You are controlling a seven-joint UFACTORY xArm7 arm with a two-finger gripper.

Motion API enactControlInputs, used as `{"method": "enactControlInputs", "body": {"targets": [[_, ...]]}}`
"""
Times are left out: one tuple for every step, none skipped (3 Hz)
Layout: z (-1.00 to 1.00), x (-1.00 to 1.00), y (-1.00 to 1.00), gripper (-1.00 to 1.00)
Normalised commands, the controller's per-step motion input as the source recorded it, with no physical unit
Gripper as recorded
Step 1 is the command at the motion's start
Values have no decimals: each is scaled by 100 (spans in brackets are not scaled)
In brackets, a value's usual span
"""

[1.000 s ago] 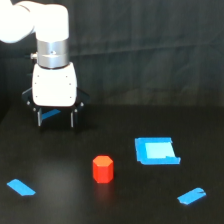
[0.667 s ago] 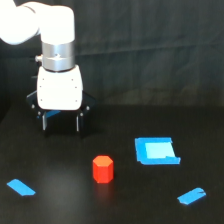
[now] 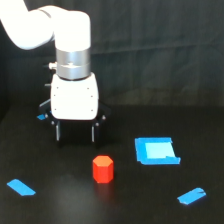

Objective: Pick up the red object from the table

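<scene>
One red object (image 3: 103, 169), a small hexagonal block, stands alone on the table (image 3: 60, 205), the only piece of its colour in the exterior view. Blue pieces outnumber it: one blue square piece (image 3: 156, 150) and two loose blue tape strips, one (image 3: 21, 187) near the view's left edge and one (image 3: 192, 196) near its right. A fourth bit of blue (image 3: 42, 117) peeks out beside the robot, too hidden to tell what it is. One white arm (image 3: 55, 27) carries one gripper (image 3: 74, 133) with two dark fingers (image 3: 58, 133).
</scene>
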Motion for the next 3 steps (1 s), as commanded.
{"method": "enactControlInputs", "body": {"targets": [[-70, 86, -71, 100], [-15, 58, -84, 98], [5, 3, -78, 98]]}}
